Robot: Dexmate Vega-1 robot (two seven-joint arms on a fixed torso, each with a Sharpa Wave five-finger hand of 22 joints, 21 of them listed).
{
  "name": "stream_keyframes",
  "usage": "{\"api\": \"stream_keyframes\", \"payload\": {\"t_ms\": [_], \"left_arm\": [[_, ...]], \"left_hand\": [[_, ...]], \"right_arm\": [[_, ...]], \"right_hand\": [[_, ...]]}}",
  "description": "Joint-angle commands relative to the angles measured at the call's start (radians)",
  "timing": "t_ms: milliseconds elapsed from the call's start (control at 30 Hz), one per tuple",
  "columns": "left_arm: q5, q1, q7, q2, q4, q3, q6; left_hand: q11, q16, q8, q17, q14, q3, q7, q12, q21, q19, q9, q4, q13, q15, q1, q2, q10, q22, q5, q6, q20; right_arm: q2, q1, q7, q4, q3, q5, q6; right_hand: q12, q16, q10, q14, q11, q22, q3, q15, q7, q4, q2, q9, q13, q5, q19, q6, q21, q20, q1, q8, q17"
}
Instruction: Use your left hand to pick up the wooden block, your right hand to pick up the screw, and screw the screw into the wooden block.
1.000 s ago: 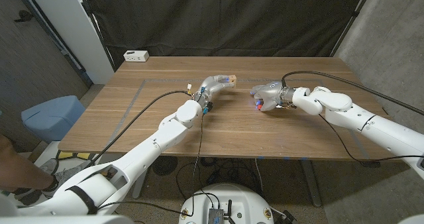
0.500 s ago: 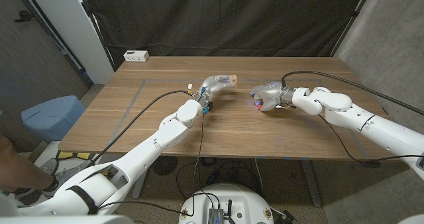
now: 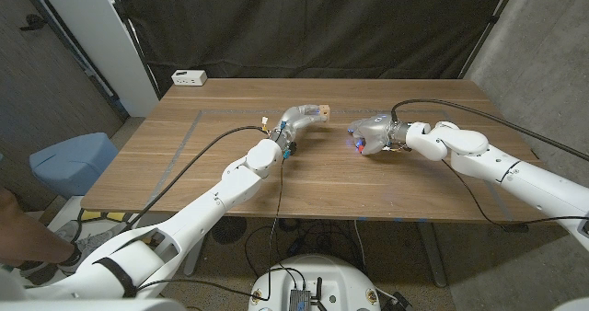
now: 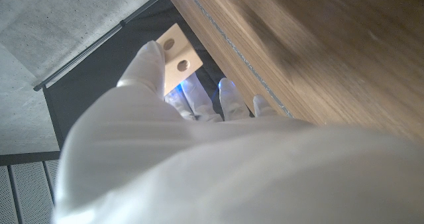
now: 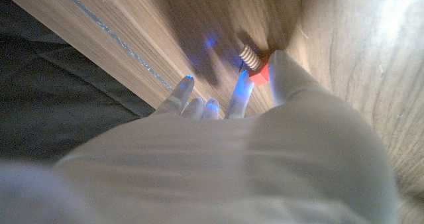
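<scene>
My left hand (image 3: 296,119) holds the pale wooden block (image 3: 319,111) above the middle of the table. In the left wrist view the block (image 4: 177,57) shows two drilled holes and sits pinched at the fingertips of my left hand (image 4: 199,138). To the right, my right hand (image 3: 371,132) is closing around the screw (image 3: 358,146), whose red head shows under the fingers. The right wrist view shows the screw (image 5: 254,63) with its red head and pale threaded shank between thumb and finger of my right hand (image 5: 252,144), just above the wood. A gap separates the two hands.
The wooden table (image 3: 230,164) spreads around both hands, with a thin line marked across its left half. A white power strip (image 3: 189,77) lies at the far left corner. A blue-grey seat (image 3: 72,159) stands off the table's left side.
</scene>
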Motion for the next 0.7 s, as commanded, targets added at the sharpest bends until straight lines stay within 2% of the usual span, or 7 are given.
{"api": "stream_keyframes", "payload": {"t_ms": [33, 700], "left_arm": [[0.0, -0.003, 0.0, -0.003, 0.004, 0.002, 0.0], [-0.003, -0.011, -0.013, -0.008, 0.022, 0.005, -0.012]], "left_hand": [[0.002, -0.003, 0.013, 0.001, 0.007, 0.004, -0.005, 0.005, 0.005, -0.002, 0.012, 0.007, 0.002, -0.085, -0.015, 0.028, 0.01, 0.005, 0.005, 0.034, 0.0], [0.002, -0.005, 0.012, 0.001, 0.008, 0.005, -0.004, 0.002, 0.005, -0.002, 0.011, 0.006, 0.004, -0.084, -0.017, 0.029, 0.012, 0.005, 0.007, 0.033, 0.001]], "right_arm": [[-0.001, -0.007, -0.008, -0.004, 0.005, 0.007, -0.008], [-0.004, -0.015, -0.028, -0.006, 0.02, 0.033, -0.01]], "right_hand": [[0.008, 0.006, 0.017, 0.011, -0.003, 0.002, 0.009, -0.085, 0.001, 0.001, -0.001, 0.004, 0.005, 0.005, 0.015, 0.013, 0.004, -0.1, 0.014, 0.01, 0.003], [0.008, 0.008, 0.032, 0.027, -0.002, 0.002, 0.015, -0.092, 0.002, 0.002, 0.0, 0.011, 0.004, 0.005, 0.037, 0.023, 0.002, -0.103, 0.021, 0.027, 0.006]]}}
